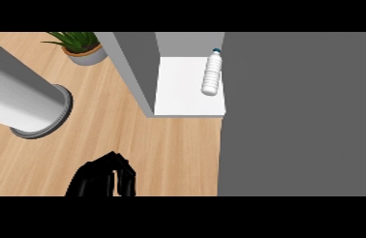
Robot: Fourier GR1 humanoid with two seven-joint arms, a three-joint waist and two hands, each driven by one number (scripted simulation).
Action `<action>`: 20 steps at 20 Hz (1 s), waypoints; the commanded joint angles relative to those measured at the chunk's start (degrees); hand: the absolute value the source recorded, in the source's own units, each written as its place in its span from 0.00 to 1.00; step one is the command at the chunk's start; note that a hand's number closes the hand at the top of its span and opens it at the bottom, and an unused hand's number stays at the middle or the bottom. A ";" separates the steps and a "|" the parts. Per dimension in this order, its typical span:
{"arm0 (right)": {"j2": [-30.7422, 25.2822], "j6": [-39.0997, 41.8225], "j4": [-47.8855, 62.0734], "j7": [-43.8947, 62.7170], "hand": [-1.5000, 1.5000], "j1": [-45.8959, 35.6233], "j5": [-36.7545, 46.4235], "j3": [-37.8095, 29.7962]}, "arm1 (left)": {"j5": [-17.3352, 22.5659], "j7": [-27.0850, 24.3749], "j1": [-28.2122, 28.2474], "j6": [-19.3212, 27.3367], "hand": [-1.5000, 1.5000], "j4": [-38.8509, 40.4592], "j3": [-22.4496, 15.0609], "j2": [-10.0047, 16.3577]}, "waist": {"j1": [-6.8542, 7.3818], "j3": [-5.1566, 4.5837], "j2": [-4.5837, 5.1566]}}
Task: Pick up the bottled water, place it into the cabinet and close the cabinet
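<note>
On the white floor of the open cabinet sits the one bottled water, a clear ribbed bottle with a blue cap. It is at the right side of the compartment, with the cap toward the back and the rounded base toward the front. From where I stand I cannot tell whether it is upright or lying down. It is alone in there and no hand touches it.

The cabinet is a single unit with a grey left wall and a paler back, and its inside is plainly on show. A single broad grey panel runs straight along its right edge and covers the whole right side of the view. The bottle is just beside that panel's left edge.

The light wooden counter carries two other things. One is a potted plant with spiky green leaves in a grey pot with a tan rim, at the far left corner beside the cabinet's wall. The other is a large pale cylinder, tilted across the left edge, with a darker ring at its foot.

Only one hand shows. The black left hand is low at the near left, well apart from the cabinet, with its fingers relaxed, close together and holding nothing. The right hand is out of sight.
</note>
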 commanded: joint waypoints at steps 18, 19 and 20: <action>-1.35 0.53 -18.60 6.40 1.00 -4.65 9.26 12.92 | 13.04 -3.56 15.15 -12.65 0.00 -8.94 19.84 17.77 | 1.42 -0.77 -0.91; -1.99 0.78 -17.88 7.24 1.00 -5.75 10.05 13.86 | 14.16 -3.31 15.57 -14.00 0.00 -9.45 20.76 18.66 | 1.68 -0.71 -0.84; -2.20 0.90 -17.79 7.46 1.00 -6.75 10.12 14.57 | 14.18 -3.58 16.37 -14.67 0.00 -9.07 21.12 19.26 | 1.77 -0.84 -1.09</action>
